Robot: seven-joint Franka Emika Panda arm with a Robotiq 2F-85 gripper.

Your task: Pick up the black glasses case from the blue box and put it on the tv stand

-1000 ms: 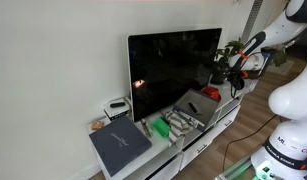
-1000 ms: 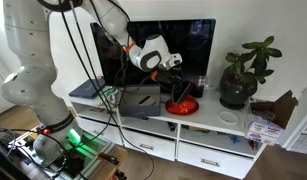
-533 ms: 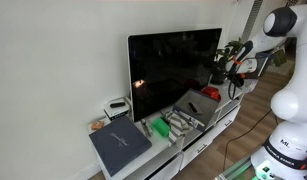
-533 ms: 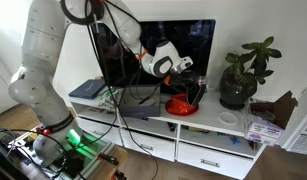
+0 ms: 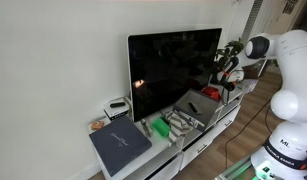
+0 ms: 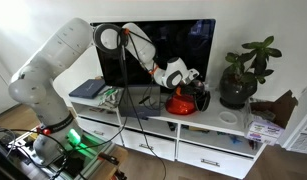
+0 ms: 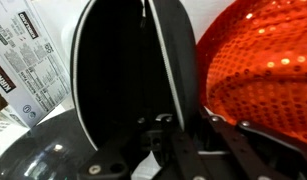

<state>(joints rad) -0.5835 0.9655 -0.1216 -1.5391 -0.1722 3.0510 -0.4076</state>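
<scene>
Robot's dark fingers (image 6: pixel 199 90) clamped on a small black oblong glasses case (image 7: pixel 118 70), held low over a long low white table (image 6: pixel 208 122); red sequined object (image 7: pixel 258 70) just beside it

A glossy black rounded shape (image 7: pixel 113 75) fills the middle, with a red sequined object (image 7: pixel 258 70) beside it, a printed white carton (image 7: pixel 28 60) opposite, and end effector (image 7: pixel 171 128) linkage below.
</scene>
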